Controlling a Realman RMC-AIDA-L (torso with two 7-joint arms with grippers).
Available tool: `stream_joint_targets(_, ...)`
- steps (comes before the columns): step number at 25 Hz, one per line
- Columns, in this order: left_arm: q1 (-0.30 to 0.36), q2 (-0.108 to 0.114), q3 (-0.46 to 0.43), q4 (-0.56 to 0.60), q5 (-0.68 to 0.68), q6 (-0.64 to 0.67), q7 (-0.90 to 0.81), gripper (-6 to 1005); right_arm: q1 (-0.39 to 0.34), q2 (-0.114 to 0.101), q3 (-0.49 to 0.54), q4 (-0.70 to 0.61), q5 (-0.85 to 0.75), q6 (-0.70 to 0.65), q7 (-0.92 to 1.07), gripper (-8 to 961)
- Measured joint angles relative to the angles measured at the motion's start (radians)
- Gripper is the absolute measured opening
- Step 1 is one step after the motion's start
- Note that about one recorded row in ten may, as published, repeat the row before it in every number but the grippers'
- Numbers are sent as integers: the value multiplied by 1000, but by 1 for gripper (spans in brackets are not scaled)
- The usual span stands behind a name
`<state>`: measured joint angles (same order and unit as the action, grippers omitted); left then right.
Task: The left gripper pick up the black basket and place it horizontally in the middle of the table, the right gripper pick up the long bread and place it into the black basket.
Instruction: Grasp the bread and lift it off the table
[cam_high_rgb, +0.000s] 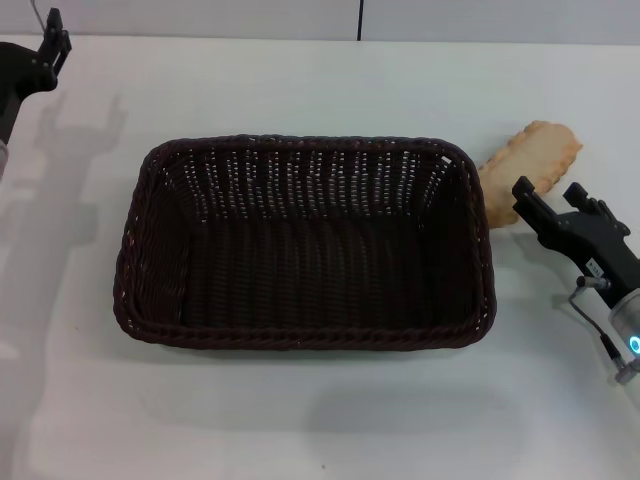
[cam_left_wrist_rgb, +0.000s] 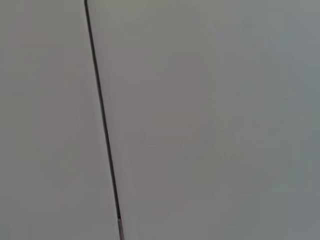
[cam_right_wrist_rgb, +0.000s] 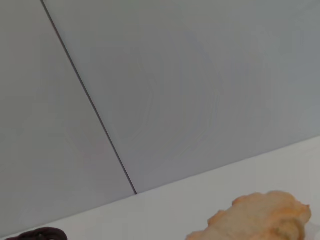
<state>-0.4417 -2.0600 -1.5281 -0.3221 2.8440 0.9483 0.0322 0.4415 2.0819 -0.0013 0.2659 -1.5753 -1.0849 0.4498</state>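
Note:
The black basket (cam_high_rgb: 300, 245) lies lengthwise across the middle of the white table (cam_high_rgb: 300, 420), empty; a bit of its rim shows in the right wrist view (cam_right_wrist_rgb: 42, 234). The long bread (cam_high_rgb: 530, 160) lies on the table just beyond the basket's far right corner, plain tan underside up with its scalloped edge showing; it also shows in the right wrist view (cam_right_wrist_rgb: 255, 220). My right gripper (cam_high_rgb: 553, 195) is open and empty, just in front of the bread's near end, with its cyan light lit. My left gripper (cam_high_rgb: 52, 42) is raised at the far left, well away from the basket.
A grey wall with a dark vertical seam (cam_high_rgb: 360, 20) runs along the table's far edge. The left wrist view shows only that wall and a seam (cam_left_wrist_rgb: 102, 120).

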Motion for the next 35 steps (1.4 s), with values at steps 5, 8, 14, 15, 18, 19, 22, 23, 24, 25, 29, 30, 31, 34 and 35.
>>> stream_joint_targets(5, -1, 0, 3, 0, 0, -7, -1, 773, 16, 0, 1, -6, 0, 38, 0, 808)
stream_joint_targets(8, -2, 0, 4, 0, 0, -11, -2, 774, 28, 0, 2, -12, 0, 60, 0, 791)
stream_joint_targets(14, -4, 0, 14, 0, 8, -17, -5, 774, 47, -1, 23, -8, 0, 109, 0, 759)
stream_joint_targets(15, -4, 0, 16, 0, 9, -17, -5, 774, 48, -1, 29, -6, -2, 116, 2, 753)
stream_joint_targets(18, -5, 0, 18, 0, 9, -18, -5, 774, 48, -1, 36, -4, -11, 125, 20, 737)
stream_joint_targets(19, -5, 0, 19, 0, 9, -17, -5, 774, 48, 0, 37, -5, -13, 124, 24, 732)
stream_joint_targets(22, -8, 0, 24, 0, 9, -19, -7, 774, 44, 0, 38, -9, -13, 99, 25, 715)
stream_joint_targets(23, -8, 0, 26, 0, 9, -19, -7, 774, 41, 0, 38, -9, -13, 86, 23, 710)
stream_joint_targets(24, -8, 0, 27, 0, 9, -20, -6, 775, 39, 1, 39, -10, -11, 74, 21, 676)
stream_joint_targets(25, -9, 0, 27, 0, 9, -20, -6, 775, 38, 2, 40, -10, -10, 65, 19, 642)
stream_joint_targets(29, -9, 0, 28, 0, 9, -20, -7, 775, 39, 2, 53, -11, -10, 46, 17, 514)
stream_joint_targets(30, -9, 0, 28, 0, 9, -20, -7, 775, 39, 2, 53, -11, -10, 46, 17, 489)
stream_joint_targets(31, -9, 0, 28, 0, 9, -20, -7, 775, 37, 3, 54, -10, -10, 28, 16, 463)
stream_joint_targets(34, -9, 0, 28, 0, 9, -20, -7, 775, 34, 4, 54, -10, -10, 20, 16, 386)
stream_joint_targets(35, -9, 0, 28, 0, 9, -20, -7, 775, 33, 4, 54, -10, -10, 20, 15, 379)
